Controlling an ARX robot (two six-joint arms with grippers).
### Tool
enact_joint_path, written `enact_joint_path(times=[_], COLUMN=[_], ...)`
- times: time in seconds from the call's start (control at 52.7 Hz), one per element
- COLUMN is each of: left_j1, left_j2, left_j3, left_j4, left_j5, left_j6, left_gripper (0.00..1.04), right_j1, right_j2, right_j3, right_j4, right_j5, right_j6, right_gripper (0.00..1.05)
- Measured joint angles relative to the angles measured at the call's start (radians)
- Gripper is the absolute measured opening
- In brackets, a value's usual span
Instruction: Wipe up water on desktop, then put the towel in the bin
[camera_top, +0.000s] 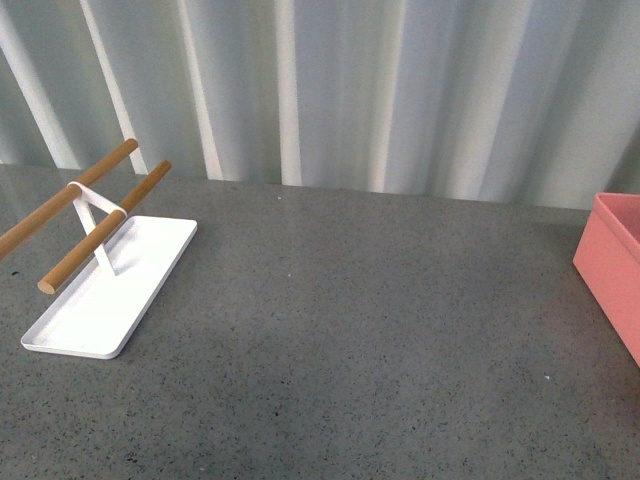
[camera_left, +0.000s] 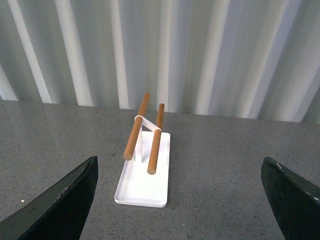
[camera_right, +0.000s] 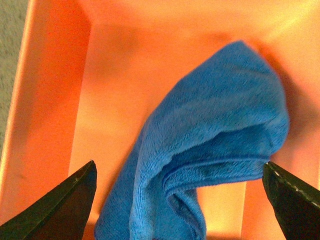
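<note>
From my seat the right wrist cam looks straight down into the bin (camera_right: 55, 100), and the towel (camera_right: 210, 150) sits inside it, rumpled w/ a rounded fold humped up in the middle. The right end effector (camera_right: 180, 200) is spread wide, fingers either side of the cloth and gripping nothing. The left end effector (camera_left: 180, 200) is also wide and empty, hovering over the desk (camera_left: 225, 165) and facing the white tray (camera_left: 142, 187) w/ its two wooden rods (camera_left: 136, 130). In the front view neither arm shows; I see only the bin's corner at the right edge, well apart from the tray, and I can't make out any water on the desk. My read: wipe and drop look done. The towel is soft, light and floppy, so it'll sag and drape; if I need it again, I'd pinch that raised fold, not a flat edge.
</note>
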Motion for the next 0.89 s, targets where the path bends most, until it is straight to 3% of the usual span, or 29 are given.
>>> enact_joint_path(times=[0.228,0.437,0.703,0.892], left_j1=[0.0,0.0,0.0,0.0], left_j2=[0.0,0.0,0.0,0.0], left_j3=[0.0,0.0,0.0,0.0], left_j4=[0.0,0.0,0.0,0.0], left_j5=[0.0,0.0,0.0,0.0], left_j6=[0.0,0.0,0.0,0.0], left_gripper=[0.98,0.98,0.98,0.98], right_j1=[0.034,0.097,0.165,0.153], right_j2=[-0.234,-0.559,-0.917,-1.242], right_j3=[-0.053,-0.211,-0.456,-0.59], right_j4=[0.194,0.23,0.098,-0.229], right_j5=[-0.056,-0.212,-0.296,-0.471], right_j6=[0.077,0.145,0.139,0.005], right_gripper=[0.98,0.98,0.98,0.98])
